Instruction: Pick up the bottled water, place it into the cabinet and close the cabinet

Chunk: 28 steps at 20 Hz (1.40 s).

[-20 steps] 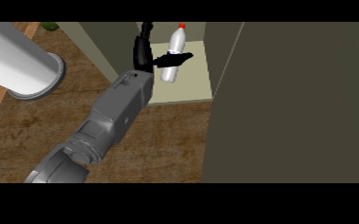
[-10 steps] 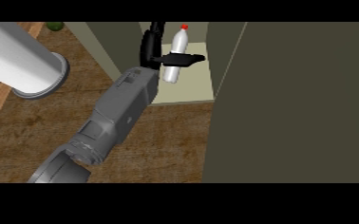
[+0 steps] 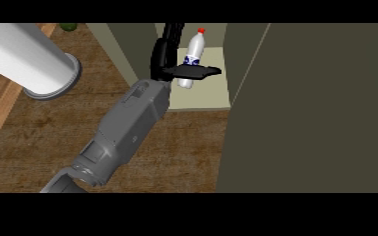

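Note:
The bottled water (image 3: 193, 50) is white, with a red cap and a blue label. It stands slightly tilted inside the open cabinet, its base low over the pale shelf (image 3: 203, 99). My left hand (image 3: 164, 55) reaches into the cabinet from the lower left. Its fingers run up the bottle's left side and its thumb (image 3: 199, 71) crosses the front, open around the bottle. The thumb hides the lower part of the bottle. My right hand does not show.
The cabinet's open door (image 3: 310, 110) is a big dark olive panel filling the right side. A large white cylinder (image 3: 37, 60) lies on the wooden counter (image 3: 59, 130) at the left. Something small and green (image 3: 68, 27) sits at the far left.
My left hand has opened and begun to draw back from the bottle, which has stayed in place in the cabinet. The thumb now lies more squarely across the bottle.

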### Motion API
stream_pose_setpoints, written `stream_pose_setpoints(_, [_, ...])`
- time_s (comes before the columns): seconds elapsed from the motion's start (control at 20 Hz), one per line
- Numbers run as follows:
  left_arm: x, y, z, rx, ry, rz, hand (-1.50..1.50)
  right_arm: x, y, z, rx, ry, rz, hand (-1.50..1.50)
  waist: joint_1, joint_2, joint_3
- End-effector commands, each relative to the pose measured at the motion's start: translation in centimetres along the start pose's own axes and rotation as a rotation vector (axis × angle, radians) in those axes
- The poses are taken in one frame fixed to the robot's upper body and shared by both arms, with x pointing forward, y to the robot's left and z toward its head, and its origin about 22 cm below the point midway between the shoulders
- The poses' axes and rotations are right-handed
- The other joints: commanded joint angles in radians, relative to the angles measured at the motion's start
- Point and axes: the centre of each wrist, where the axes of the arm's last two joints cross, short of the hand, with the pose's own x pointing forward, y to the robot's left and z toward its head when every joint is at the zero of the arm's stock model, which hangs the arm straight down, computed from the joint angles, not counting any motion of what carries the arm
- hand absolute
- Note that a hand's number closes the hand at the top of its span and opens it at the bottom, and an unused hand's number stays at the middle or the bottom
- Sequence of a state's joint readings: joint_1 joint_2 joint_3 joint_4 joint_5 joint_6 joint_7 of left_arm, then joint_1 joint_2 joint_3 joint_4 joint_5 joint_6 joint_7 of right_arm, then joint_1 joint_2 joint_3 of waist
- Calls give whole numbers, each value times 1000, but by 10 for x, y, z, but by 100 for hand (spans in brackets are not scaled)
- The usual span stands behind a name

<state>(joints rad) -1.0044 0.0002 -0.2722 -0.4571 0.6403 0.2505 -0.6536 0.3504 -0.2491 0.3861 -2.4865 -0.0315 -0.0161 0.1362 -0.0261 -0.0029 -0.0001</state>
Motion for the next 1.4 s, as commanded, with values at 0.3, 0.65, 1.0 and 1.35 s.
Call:
stream_pose_setpoints(0.3, [10,-7,56,-35,39,93,150,34,-1,4,7,-27,53,-150,46,-9,0])
stream_pose_setpoints(0.65, [18,21,117,-41,62,83,150,26,3,7,244,70,141,150,49,-12,0])
stream_pose_setpoints(1.0, [41,60,185,17,33,75,150,17,39,-2,331,122,-13,150,45,-6,0])
stream_pose_setpoints(1.35, [72,89,221,35,9,41,150,18,60,-19,399,139,-64,150,40,-1,0])
